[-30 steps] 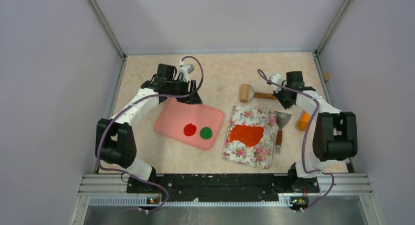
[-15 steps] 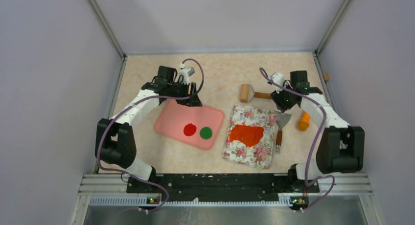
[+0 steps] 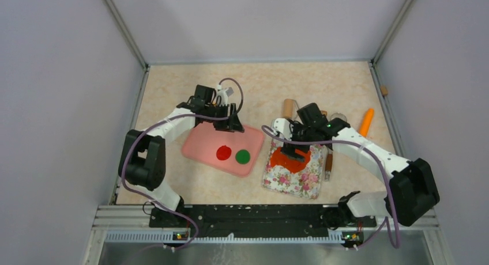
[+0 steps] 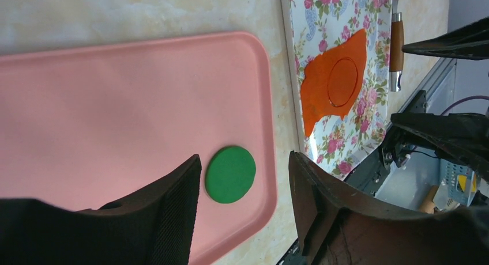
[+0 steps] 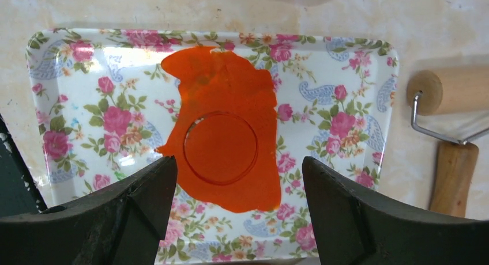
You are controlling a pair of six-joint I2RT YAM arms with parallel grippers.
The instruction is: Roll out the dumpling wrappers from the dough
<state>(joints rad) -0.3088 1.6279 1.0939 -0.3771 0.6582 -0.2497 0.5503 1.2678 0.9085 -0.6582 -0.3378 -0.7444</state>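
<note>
The dough (image 5: 230, 98) is a flat orange-red sheet on the floral tray (image 5: 369, 46), with a round dumpling wrapper (image 5: 220, 147) outlined in it by a cut ring. My right gripper (image 5: 237, 164) hangs open just above it, one finger on each side of the wrapper. In the top view the right gripper (image 3: 294, 152) hides part of the dough (image 3: 281, 159). A red wrapper (image 3: 224, 153) and a green wrapper (image 3: 243, 156) lie on the pink tray (image 3: 196, 147). My left gripper (image 4: 243, 161) is open above that tray (image 4: 115, 103), the green wrapper (image 4: 230, 174) between its fingers, untouched.
A wooden rolling pin (image 5: 450, 89) lies on the table just beyond the floral tray. A scraper with a wooden handle (image 3: 328, 161) lies right of the tray, and a long orange carrot-shaped stick (image 3: 365, 122) further right. Walls enclose the table on three sides.
My right gripper has opened and swung left from beside the rolling pin to above the dough. The left gripper has shifted slightly right over the pink tray.
</note>
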